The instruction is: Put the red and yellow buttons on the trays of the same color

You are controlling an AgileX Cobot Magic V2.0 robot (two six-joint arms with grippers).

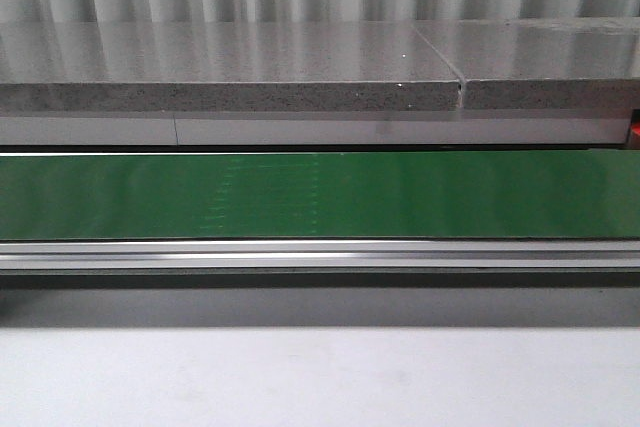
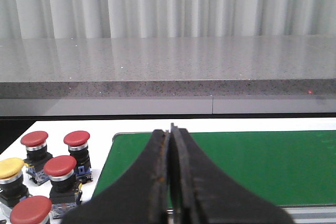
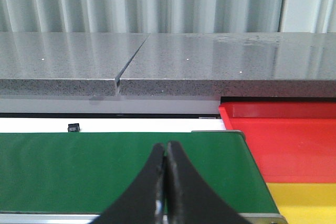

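Observation:
In the left wrist view several red buttons (image 2: 60, 166) and one yellow button (image 2: 10, 168) stand on the white table, beside one end of the green belt (image 2: 252, 166). My left gripper (image 2: 170, 132) is shut and empty above that belt end, apart from the buttons. In the right wrist view the red tray (image 3: 286, 145) and the yellow tray (image 3: 307, 200) lie side by side past the belt's other end (image 3: 79, 166). My right gripper (image 3: 166, 148) is shut and empty over the belt. Neither gripper shows in the front view.
A grey stone ledge (image 1: 230, 72) runs along behind the belt (image 1: 320, 195), with corrugated white wall above. The belt has a metal rail (image 1: 320, 255) along its near side. A small black part (image 3: 73, 127) lies on the white surface behind the belt.

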